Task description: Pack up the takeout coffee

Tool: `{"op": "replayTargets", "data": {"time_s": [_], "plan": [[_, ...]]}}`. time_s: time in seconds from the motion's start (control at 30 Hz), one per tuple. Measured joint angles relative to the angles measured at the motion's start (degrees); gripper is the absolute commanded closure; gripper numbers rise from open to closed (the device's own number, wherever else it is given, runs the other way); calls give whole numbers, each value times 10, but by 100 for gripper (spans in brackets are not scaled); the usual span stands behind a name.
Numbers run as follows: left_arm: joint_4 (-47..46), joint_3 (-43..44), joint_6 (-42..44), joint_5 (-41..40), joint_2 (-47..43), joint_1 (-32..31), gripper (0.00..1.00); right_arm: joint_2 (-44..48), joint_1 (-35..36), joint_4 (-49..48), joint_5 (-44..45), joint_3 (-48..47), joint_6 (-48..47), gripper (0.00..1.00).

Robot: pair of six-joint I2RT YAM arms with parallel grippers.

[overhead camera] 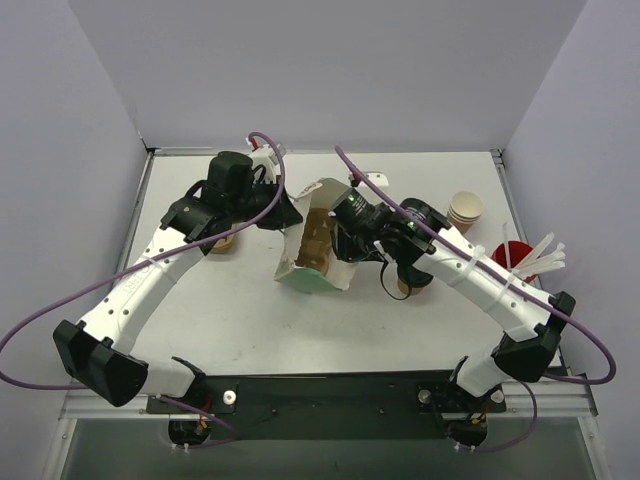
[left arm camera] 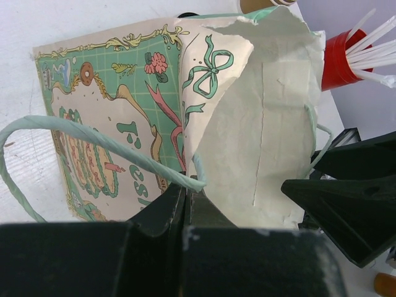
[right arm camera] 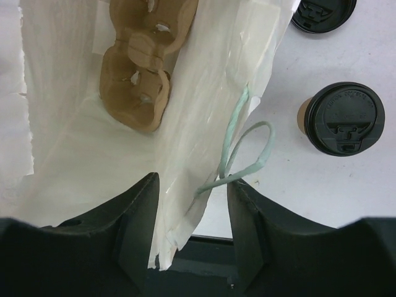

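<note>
A takeout coffee [right arm camera: 343, 117], a brown paper cup with a black lid, stands on the table to the right of the paper bag [right arm camera: 74, 154]. In the top view it [overhead camera: 405, 287] peeks out from under my right arm. The green printed bag [overhead camera: 312, 270] lies open mid-table. A tan pulp carrier [right arm camera: 142, 62] sits inside it. My left gripper [left arm camera: 185, 185] is shut on the bag's rim where the mint handle [left arm camera: 93, 133] starts. My right gripper [right arm camera: 193, 192] is open, its jaws standing either side of the bag's other wall and handle loop [right arm camera: 247, 154].
A second black lid [right arm camera: 323, 12] shows farther off. Another brown cup [overhead camera: 222, 243] is half hidden under my left arm. Stacked cream cups [overhead camera: 465, 208] and a red cup of white straws [overhead camera: 515, 255] stand at the right. Walls enclose the table.
</note>
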State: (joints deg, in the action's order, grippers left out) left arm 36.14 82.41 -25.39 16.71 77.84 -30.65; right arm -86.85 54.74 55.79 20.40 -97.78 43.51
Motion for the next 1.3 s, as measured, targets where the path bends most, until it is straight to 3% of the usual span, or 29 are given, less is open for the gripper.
{"op": "replayTargets", "data": {"time_s": [0.17, 0.3, 0.4, 0.6, 0.83, 1.0, 1.3], "plan": [[-1, 0, -9, 0, 0, 0, 100, -12, -1, 2, 5, 0, 0, 61], [-3, 0, -18, 0, 0, 0, 100, -26, -11, 2, 8, 0, -8, 89], [-2, 2, -30, 0, 4, 0, 100, -43, -20, 18, 9, -30, -22, 98], [48, 85, -71, -5, 62, 1, 100, -115, -22, 57, 2, -216, -55, 100], [49, 82, -125, -4, 120, 22, 100, -155, -71, 38, -61, -136, -79, 100], [58, 96, -143, -3, 169, 23, 100, -193, -98, 32, -85, -136, -92, 100], [76, 123, -150, -15, 128, 39, 100, -129, -89, 25, -96, -162, -93, 98]]}}
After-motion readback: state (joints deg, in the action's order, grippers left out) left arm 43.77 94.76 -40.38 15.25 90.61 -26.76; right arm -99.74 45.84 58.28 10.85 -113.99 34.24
